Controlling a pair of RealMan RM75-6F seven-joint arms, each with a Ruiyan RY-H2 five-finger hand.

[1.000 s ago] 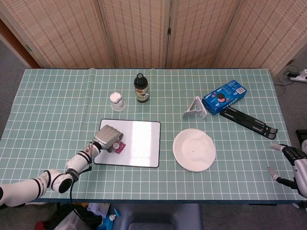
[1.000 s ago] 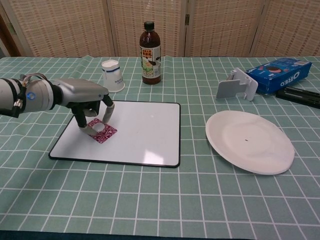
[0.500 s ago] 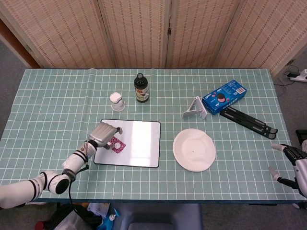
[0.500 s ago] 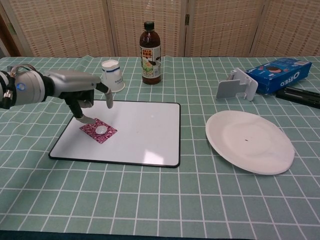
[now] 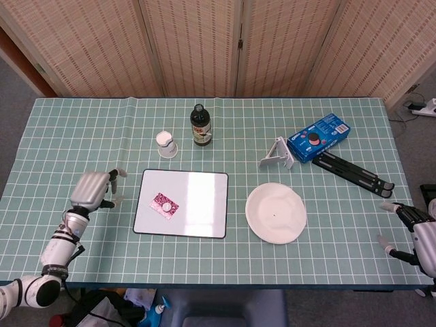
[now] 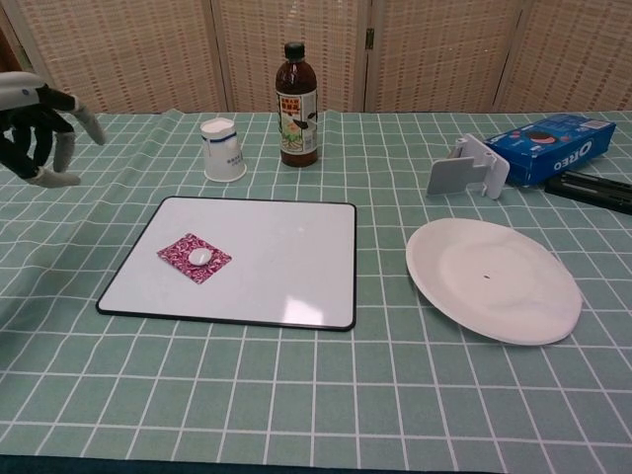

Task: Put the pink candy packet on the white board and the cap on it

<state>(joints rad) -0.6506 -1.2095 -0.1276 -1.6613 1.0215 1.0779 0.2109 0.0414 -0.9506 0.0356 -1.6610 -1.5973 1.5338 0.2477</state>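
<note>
A pink patterned candy packet (image 5: 164, 203) (image 6: 194, 258) lies flat on the left part of the white board (image 5: 197, 216) (image 6: 276, 267). A small white cap (image 5: 165, 207) (image 6: 200, 257) sits on top of the packet. My left hand (image 5: 92, 190) (image 6: 38, 123) hovers left of the board, apart from it, fingers spread and empty. My right hand (image 5: 411, 228) shows only at the right edge of the head view, off the table's corner, fingers apart and holding nothing.
An upturned paper cup (image 5: 165, 144) (image 6: 222, 149) and a dark bottle (image 5: 199, 125) (image 6: 297, 106) stand behind the board. A white plate (image 5: 275, 212) (image 6: 492, 279) lies to its right. Behind the plate is a white stand (image 5: 279, 154), and further right are a blue Oreo box (image 5: 318, 135) and a black folded stand (image 5: 352, 171).
My left hand has let go of the cap on the packet, lifted and drawn back leftward off the board. The right hand has stayed put.
</note>
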